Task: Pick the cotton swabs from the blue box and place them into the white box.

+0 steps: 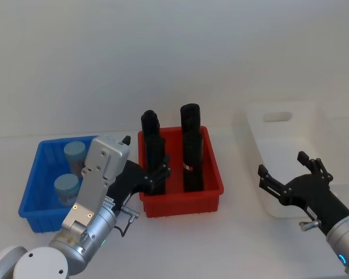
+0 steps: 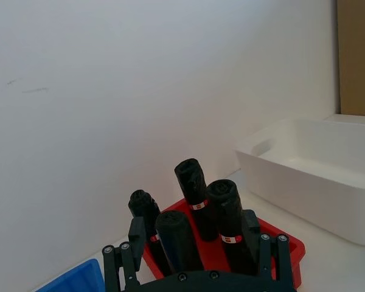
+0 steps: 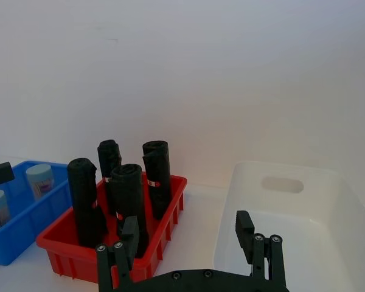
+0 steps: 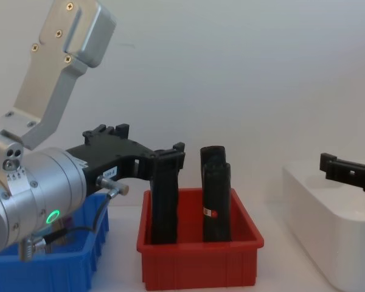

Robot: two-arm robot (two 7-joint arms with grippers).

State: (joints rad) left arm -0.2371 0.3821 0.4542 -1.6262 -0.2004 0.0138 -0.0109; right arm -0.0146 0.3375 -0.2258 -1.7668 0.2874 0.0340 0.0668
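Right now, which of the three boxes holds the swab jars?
The blue box, leftmost, holds two jars; the red box has black rolls, the white box none.

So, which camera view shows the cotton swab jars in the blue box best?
The head view: both cotton swab jars show from above inside the blue box. The right wrist view gives them from the side, one cut by the picture's edge. The chest and left wrist views catch the box's wall.
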